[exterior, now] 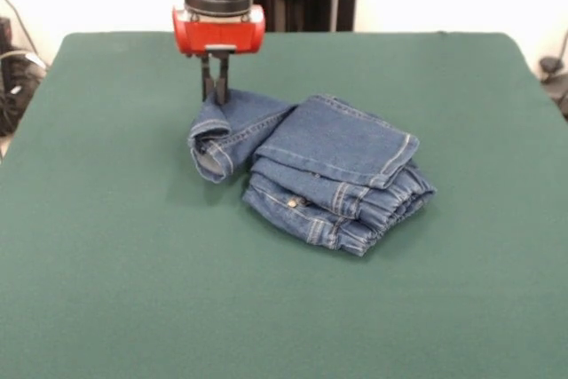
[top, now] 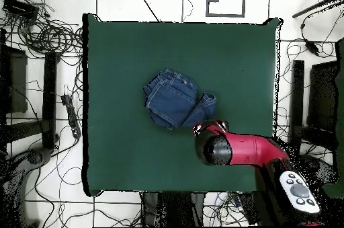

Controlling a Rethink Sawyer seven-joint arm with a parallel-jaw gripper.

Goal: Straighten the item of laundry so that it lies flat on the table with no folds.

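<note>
The small blue denim jeans point(exterior: 324, 170) lie folded in a thick bundle near the middle of the dark green table point(exterior: 106, 246). The elastic waistband faces the front right, and one leg end curls up at the left. My gripper point(exterior: 216, 88) comes straight down at the far left edge of the bundle. Its fingers are close together, pinching the edge of that curled leg. In the overhead view the jeans point(top: 173, 97) lie on the table point(top: 121, 151), and the red arm point(top: 242, 150) covers the gripper.
Green cloth stretches wide on all sides of the jeans. Cables point(top: 47, 33) and stands lie on the floor around the table. The arm's black and red wrist point(exterior: 218, 6) hangs above the table's far side.
</note>
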